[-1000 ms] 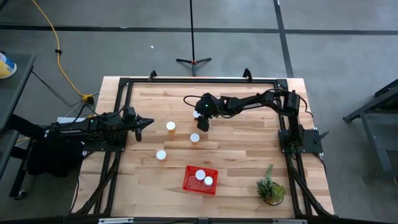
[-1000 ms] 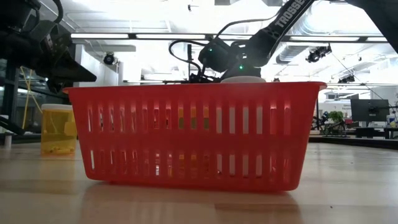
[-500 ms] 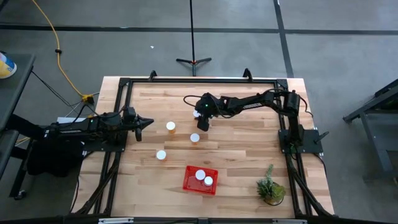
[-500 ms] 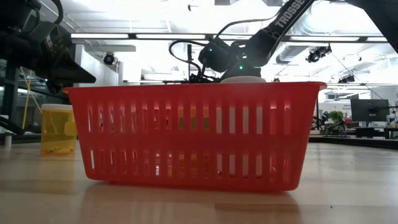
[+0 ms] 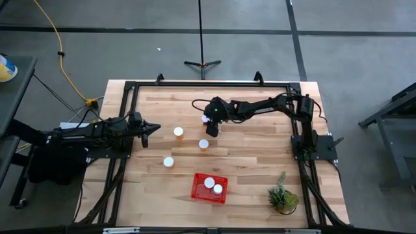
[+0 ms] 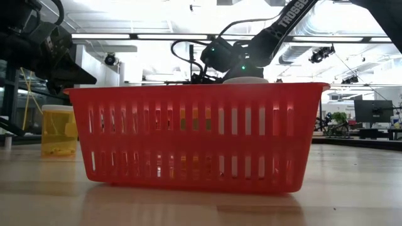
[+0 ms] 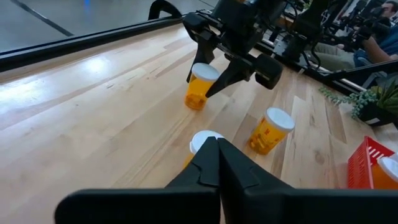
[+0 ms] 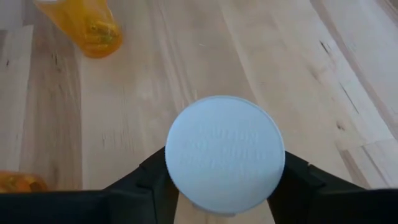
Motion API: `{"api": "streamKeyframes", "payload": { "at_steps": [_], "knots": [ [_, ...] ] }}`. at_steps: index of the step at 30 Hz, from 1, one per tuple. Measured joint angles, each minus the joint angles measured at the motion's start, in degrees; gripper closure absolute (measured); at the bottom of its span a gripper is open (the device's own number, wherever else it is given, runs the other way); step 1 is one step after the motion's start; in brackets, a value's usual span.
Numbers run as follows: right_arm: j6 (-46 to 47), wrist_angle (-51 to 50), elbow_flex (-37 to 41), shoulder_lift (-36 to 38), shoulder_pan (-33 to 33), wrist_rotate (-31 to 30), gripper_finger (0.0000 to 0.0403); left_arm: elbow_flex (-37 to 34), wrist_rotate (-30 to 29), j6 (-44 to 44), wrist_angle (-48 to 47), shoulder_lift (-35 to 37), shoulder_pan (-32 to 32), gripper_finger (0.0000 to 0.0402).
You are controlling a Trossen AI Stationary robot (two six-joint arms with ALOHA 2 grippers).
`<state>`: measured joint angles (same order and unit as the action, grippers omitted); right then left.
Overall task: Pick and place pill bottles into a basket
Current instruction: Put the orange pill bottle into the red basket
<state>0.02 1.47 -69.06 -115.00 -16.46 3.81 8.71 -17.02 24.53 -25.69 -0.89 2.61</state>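
Observation:
My right gripper [image 5: 211,126] is over the middle of the table's far half, shut on a pill bottle [image 7: 199,87] with a white cap [image 8: 225,163] and an orange body. Three more pill bottles stand loose on the wood to its left and near side [image 5: 178,132] [image 5: 203,144] [image 5: 168,162]. The red mesh basket [image 5: 200,189] sits near the front edge and holds two bottles [image 5: 209,182] [image 5: 218,189]. My left gripper [image 5: 153,128] waits shut at the table's left side, pointing toward the bottles, touching nothing. My right gripper pinches the bottle just below its white cap, one finger on each side. The fingers [image 7: 227,74] slant down on it from the table's right and far side. The bottle is about upright; whether its base rests on the wood or hangs just clear, I cannot tell.
A small potted green plant [image 5: 283,196] stands at the table's near right corner. A black frame [image 5: 130,86] runs round the tabletop. Bare wood lies between the loose bottles and the basket.

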Motion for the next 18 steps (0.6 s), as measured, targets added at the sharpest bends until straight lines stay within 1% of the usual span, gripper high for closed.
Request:
{"api": "streamKeyframes", "payload": {
  "at_steps": [2,5,9,13,15,18],
  "knots": [
    [0.06,-0.15,0.0,0.18,-0.01,0.74,0.0224,0.0,-0.02,0.0,0.0,0.01,0.0,0.0369],
    [0.65,-0.3,0.0,0.85,0.01,0.99,0.0225,0.0,-0.02,0.0,0.0,0.0,0.0,0.0378],
    [1.64,-0.57,0.0,2.22,0.02,1.06,0.0219,0.0,-0.02,-0.07,-0.19,0.01,0.0,0.0378],
    [1.67,-0.42,-0.04,3.88,0.42,1.27,0.0224,0.0,-0.07,-0.04,-0.33,0.02,0.0,0.037],
    [1.65,-1.29,-0.6,4.29,0.84,1.62,0.0227,0.0,-0.07,-0.04,-0.37,0.0,0.0,0.0369],
    [1.64,-3.37,-2.26,4.76,1.82,2.19,0.0226,0.0,-0.07,-0.02,-0.45,0.01,0.0,0.0378]
  ]
}}
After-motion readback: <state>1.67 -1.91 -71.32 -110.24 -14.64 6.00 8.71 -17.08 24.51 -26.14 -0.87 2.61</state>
